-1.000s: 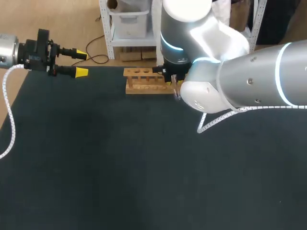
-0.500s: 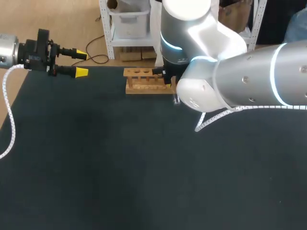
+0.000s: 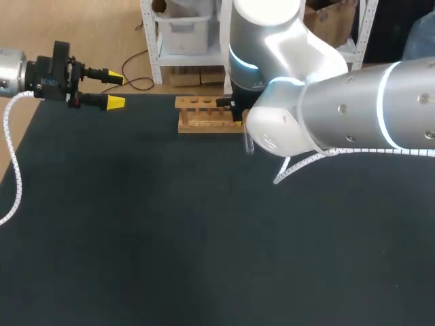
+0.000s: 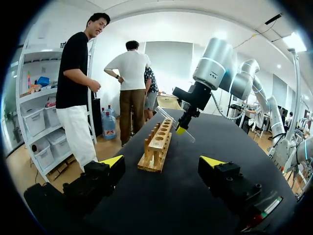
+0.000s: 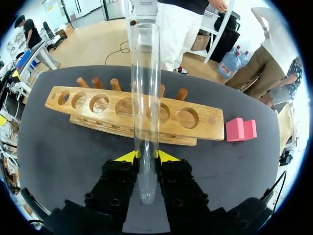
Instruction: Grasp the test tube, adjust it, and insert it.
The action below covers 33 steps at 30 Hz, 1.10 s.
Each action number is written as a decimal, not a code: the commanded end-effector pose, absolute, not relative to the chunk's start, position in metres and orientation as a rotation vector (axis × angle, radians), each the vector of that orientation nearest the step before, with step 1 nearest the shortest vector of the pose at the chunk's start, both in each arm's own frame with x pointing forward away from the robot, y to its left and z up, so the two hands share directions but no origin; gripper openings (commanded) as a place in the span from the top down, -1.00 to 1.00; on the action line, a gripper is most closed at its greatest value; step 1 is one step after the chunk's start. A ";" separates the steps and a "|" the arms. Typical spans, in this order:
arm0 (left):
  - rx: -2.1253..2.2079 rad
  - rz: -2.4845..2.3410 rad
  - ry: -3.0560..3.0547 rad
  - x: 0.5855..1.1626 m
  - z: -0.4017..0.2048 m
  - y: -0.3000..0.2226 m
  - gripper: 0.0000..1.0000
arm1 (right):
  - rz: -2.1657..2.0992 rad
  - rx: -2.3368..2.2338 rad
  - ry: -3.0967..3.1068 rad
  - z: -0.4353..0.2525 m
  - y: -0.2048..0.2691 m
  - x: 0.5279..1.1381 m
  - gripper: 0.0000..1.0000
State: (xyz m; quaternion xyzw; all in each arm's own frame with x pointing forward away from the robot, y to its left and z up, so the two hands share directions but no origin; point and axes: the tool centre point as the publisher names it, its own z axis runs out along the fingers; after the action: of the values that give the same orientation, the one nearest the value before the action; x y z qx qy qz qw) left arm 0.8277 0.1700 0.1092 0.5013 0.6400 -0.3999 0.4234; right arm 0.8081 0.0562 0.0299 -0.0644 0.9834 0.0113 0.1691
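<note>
While the left gripper (image 4: 161,162) hangs open, the right gripper (image 5: 146,156) clamps the test tube (image 5: 145,88), wooden rack (image 5: 208,126) just ahead.

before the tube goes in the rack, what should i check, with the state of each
1. Grip: right gripper shut on tube: ok.
2. Tube upright: it is tilted in the left wrist view: not ok.
3. Tube over a hole in the rack: not ok.
4. Holes that show are empty: ok.
5. Left gripper open, apart from rack: ok.
</note>
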 end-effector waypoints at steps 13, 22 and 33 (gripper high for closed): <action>1.253 -0.997 1.601 0.826 0.109 0.170 -1.00 | 0.037 -0.106 2.757 0.050 0.051 0.790 1.00; 1.253 -0.997 1.601 0.826 0.109 0.170 -1.00 | 0.029 -0.060 2.674 0.072 0.050 0.779 1.00; 1.253 -0.997 1.601 0.826 0.109 0.170 -1.00 | 0.052 -0.050 2.499 0.094 0.050 0.786 1.00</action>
State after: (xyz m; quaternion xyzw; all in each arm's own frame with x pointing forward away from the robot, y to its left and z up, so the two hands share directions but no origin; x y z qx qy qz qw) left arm 0.8277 0.1700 0.1092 0.5013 0.6400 -0.3999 0.4233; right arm 0.7923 0.0544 0.0919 -0.0215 0.9672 0.0164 0.2526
